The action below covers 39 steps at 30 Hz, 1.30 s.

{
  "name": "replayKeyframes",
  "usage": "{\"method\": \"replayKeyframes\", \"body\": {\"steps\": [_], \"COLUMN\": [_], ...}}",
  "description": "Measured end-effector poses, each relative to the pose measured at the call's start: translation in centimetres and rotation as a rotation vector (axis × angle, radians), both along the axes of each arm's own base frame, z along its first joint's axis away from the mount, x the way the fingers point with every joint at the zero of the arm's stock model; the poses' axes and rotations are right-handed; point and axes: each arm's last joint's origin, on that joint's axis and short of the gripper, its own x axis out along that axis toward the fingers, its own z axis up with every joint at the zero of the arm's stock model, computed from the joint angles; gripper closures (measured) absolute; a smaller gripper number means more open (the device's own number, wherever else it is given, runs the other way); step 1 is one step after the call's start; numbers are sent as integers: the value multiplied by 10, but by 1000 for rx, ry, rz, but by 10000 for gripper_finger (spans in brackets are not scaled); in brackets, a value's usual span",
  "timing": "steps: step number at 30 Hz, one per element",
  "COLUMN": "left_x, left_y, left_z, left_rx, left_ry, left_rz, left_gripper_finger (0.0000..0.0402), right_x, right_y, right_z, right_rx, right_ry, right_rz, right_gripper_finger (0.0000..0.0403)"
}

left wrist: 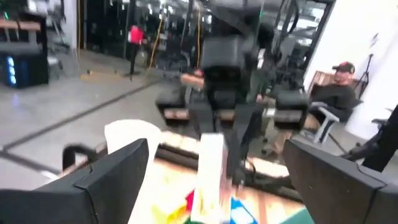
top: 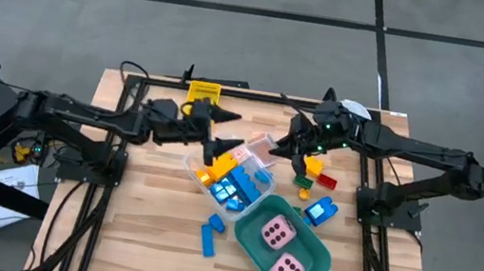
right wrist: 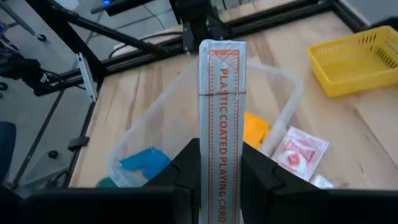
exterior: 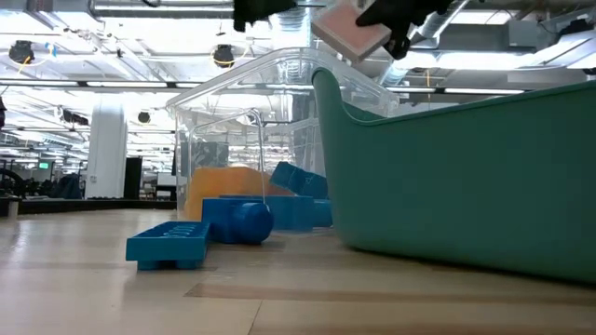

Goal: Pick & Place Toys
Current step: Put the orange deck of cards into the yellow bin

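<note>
My right gripper (top: 281, 143) is shut on a pink-white card pack (right wrist: 221, 112), held above a clear container (top: 227, 174) of blue, orange and yellow bricks. My left gripper (top: 228, 129) is open and level, facing the pack (left wrist: 210, 168) from the table's left, with nothing between its fingers. Two pink dice (top: 283, 249) lie in the teal tub (top: 319, 262). Loose blue bricks (top: 211, 233) and a red, green and yellow cluster (top: 315, 172) lie on the table. A second card pack (right wrist: 301, 149) lies flat beside the container. My right gripper pinches the card pack's two broad faces (right wrist: 221, 177) between its two fingers, at the end nearest the wrist. The fingers come from the table's right, slanting down. The pack stands edge-on ahead of the fingers, lifted clear above the clear container.
A yellow basket (top: 202, 91) stands at the table's far edge, and a white cup (top: 354, 107) stands behind the right arm. The teal tub fills the near right part (exterior: 466, 177). A person sits in the room beyond the table (left wrist: 336, 87).
</note>
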Motion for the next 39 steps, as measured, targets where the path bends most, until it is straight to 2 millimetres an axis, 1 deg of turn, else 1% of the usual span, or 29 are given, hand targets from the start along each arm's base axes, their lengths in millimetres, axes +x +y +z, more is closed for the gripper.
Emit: {"method": "replayKeyframes", "body": {"steps": [2, 8, 11, 16, 20, 25, 30, 33, 38, 39], "left_x": [7, 25, 31, 37, 38, 38, 37, 37, 37, 37], "left_y": [-1, 0, 0, -1, 0, 0, 2, 4, 7, 7], "left_z": [-8, -22, -30, -39, -39, -39, -39, -39, -38, -38], "left_rx": [-21, -54, -88, -139, -172, -173, -173, -177, -175, -175], "left_ry": [18, -9, 7, 30, 17, 18, 19, 17, 8, 7], "left_rz": [-13, -67, -93, -119, -117, -116, -110, -103, -100, -100], "left_gripper_finger": [32, 32, 32, 33, 53, 104, 168, 220, 327, 342], "right_x": [2, 7, 8, 9, 9, 9, 10, 10, 10, 9], "right_y": [0, 0, 0, 0, 0, 0, 0, 0, 0, 0], "right_z": [1, -3, -5, -3, -3, -2, -1, -1, -1, -1], "right_rx": [-3, 22, 30, 26, 26, 24, 21, 21, 27, 33], "right_ry": [-17, -10, 1, -18, -18, -29, -40, -40, -40, -40], "right_rz": [1, 21, 19, 19, 19, 19, 19, 19, 23, 29], "right_gripper_finger": [342, 342, 342, 342, 342, 342, 342, 342, 342, 342]}}
